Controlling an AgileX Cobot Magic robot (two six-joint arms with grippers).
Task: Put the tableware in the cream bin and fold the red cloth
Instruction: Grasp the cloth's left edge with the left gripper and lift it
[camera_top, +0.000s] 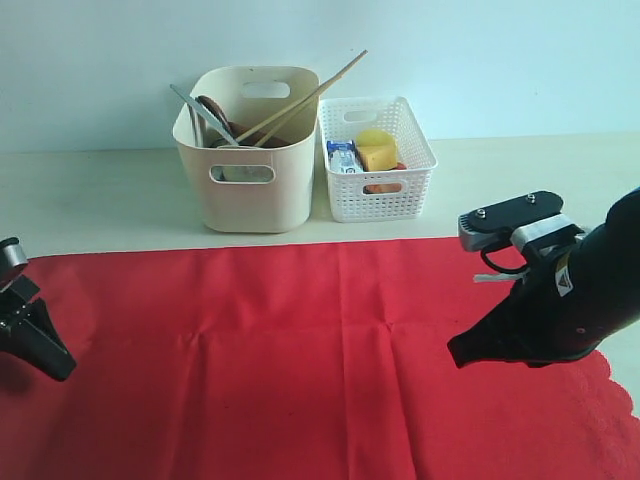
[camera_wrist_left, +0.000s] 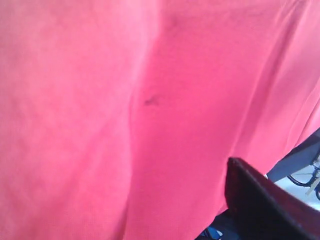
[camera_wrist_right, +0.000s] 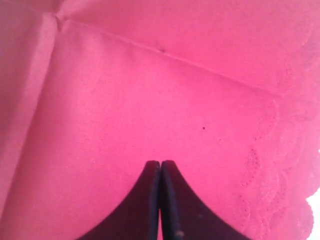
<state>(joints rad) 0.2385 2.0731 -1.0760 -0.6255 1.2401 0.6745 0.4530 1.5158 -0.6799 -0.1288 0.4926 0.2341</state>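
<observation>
The cloth (camera_top: 300, 360) lies flat on the counter (camera_top: 90, 195), filling the lower half of the frame. At lower left the left gripper (camera_top: 52, 362) is spread wide and holds nothing. At right the right gripper (camera_top: 460, 355) is clenched on nothing above the cloth. At upper centre, the bin (camera_top: 250, 200) holds chopsticks (camera_top: 315, 92), a knife (camera_top: 195, 107) and a spoon (camera_top: 213, 108). The basket (camera_top: 400, 200) beside it holds a lemon (camera_top: 375, 138), cheese (camera_top: 380, 158) and a carton (camera_top: 343, 158).

Pale table (camera_top: 90, 190). Spread flat over its near part, a red cloth (camera_top: 300, 360) with faint creases. Behind the cloth's far edge, standing on bare tabletop, a cream bin (camera_top: 250, 200) and just beside it a white basket (camera_top: 378, 200).
</observation>
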